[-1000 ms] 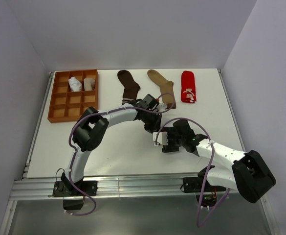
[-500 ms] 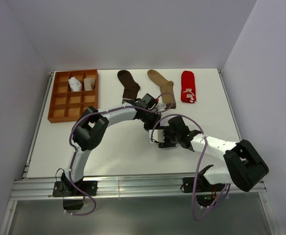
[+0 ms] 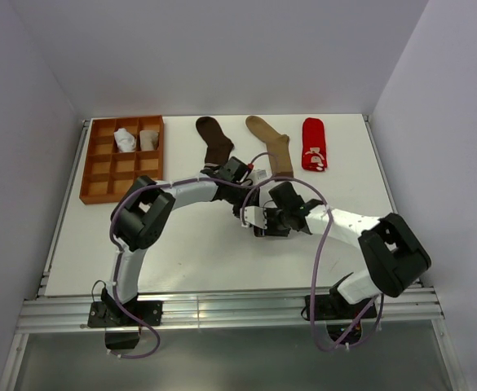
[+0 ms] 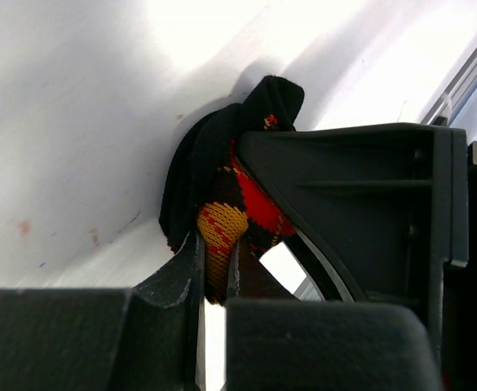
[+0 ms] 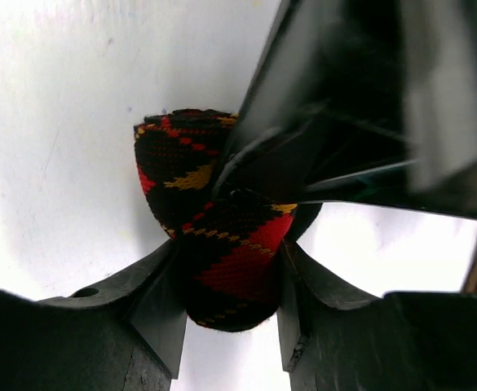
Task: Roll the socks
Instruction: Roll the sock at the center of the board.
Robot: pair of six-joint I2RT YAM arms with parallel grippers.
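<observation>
The black-orange argyle sock is a tight roll on the white table. My right gripper is shut around the roll, one finger on each side. My left gripper is shut on a fold of the same sock. In the top view the two grippers meet at mid-table, the left and the right, and hide the sock. The dark brown sock, the tan sock and the red sock lie flat at the back.
The orange-brown gridded tray stands at the back left with a rolled white sock and a rolled beige sock in its far cells. Grey walls stand on three sides. The table's metal rail runs along the near edge.
My right arm has swung left and away from the near edge until its gripper meets the left gripper. The left gripper has shifted slightly to the left.
</observation>
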